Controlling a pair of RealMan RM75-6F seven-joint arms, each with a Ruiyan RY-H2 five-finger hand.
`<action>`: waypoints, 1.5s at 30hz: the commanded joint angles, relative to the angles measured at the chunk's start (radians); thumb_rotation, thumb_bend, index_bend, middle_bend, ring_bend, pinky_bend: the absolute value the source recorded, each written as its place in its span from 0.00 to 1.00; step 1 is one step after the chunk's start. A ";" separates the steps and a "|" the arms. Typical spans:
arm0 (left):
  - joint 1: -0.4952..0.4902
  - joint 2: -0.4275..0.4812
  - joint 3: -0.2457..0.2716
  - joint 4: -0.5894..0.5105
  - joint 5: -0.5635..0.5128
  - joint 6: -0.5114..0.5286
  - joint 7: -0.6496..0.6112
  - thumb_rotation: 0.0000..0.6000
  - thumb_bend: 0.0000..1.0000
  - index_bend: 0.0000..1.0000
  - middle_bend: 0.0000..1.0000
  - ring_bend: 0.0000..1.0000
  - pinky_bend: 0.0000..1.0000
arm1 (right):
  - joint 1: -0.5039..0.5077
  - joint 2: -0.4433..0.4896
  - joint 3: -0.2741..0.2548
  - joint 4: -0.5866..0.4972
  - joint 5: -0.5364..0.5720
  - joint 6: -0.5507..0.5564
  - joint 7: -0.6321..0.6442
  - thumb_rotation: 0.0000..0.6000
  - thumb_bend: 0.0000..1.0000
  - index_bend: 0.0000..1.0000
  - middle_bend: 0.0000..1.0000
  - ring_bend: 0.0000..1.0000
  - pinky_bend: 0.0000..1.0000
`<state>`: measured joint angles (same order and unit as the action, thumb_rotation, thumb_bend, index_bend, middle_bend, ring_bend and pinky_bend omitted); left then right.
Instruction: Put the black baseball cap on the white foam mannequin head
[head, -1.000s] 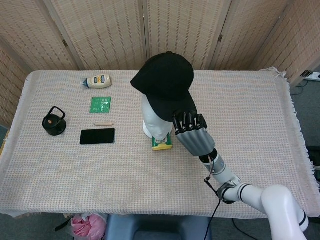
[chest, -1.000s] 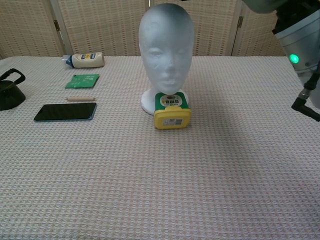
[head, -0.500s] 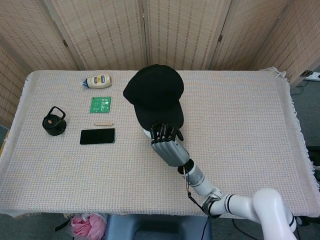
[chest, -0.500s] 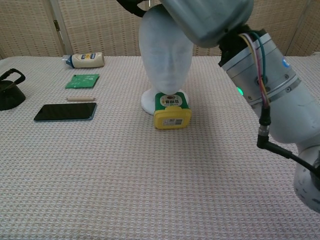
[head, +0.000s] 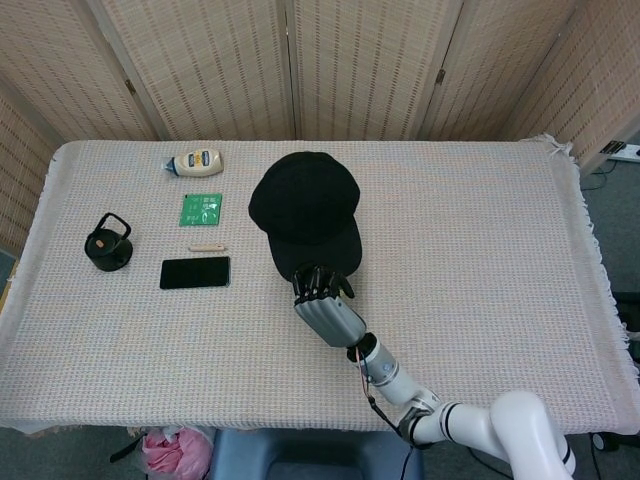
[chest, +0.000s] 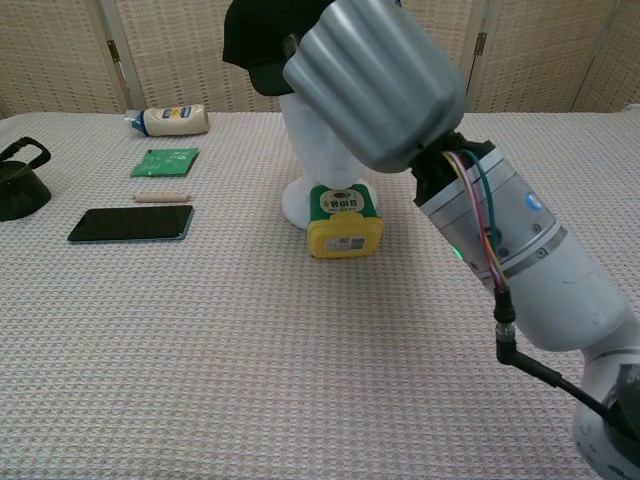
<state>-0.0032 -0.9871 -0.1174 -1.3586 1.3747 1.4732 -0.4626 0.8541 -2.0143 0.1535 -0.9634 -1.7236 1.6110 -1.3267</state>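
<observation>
1. The black baseball cap (head: 305, 208) sits on top of the white foam mannequin head (chest: 318, 150).
2. The right hand (head: 322, 304) holds the cap's brim with curled fingers.
3. A yellow tub (chest: 343, 222) with a green label touches the head's base; its writing is too small to read.

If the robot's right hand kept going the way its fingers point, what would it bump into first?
Probably the black baseball cap. The right hand already has its fingers at the brim, pointing toward the table's far side, and the cap covers the white foam mannequin head. Depth is hard to judge.
</observation>
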 joint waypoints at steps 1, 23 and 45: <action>0.001 0.000 0.000 0.001 0.000 0.001 -0.002 1.00 0.25 0.12 0.00 0.01 0.18 | -0.017 -0.018 -0.008 0.024 -0.007 -0.001 0.013 1.00 0.67 0.84 0.78 0.68 0.92; -0.001 -0.009 -0.005 0.018 -0.008 -0.005 -0.003 1.00 0.25 0.12 0.00 0.01 0.18 | -0.147 0.003 0.038 -0.161 0.092 -0.068 -0.025 1.00 0.23 0.00 0.09 0.19 0.61; -0.005 -0.014 -0.006 -0.015 -0.005 0.004 0.074 1.00 0.25 0.13 0.00 0.01 0.18 | -0.507 0.467 -0.229 -0.776 0.079 0.078 0.199 1.00 0.15 0.00 0.00 0.03 0.53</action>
<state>-0.0082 -1.0010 -0.1228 -1.3678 1.3688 1.4740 -0.3956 0.4216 -1.6263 -0.0205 -1.6645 -1.6657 1.6486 -1.2369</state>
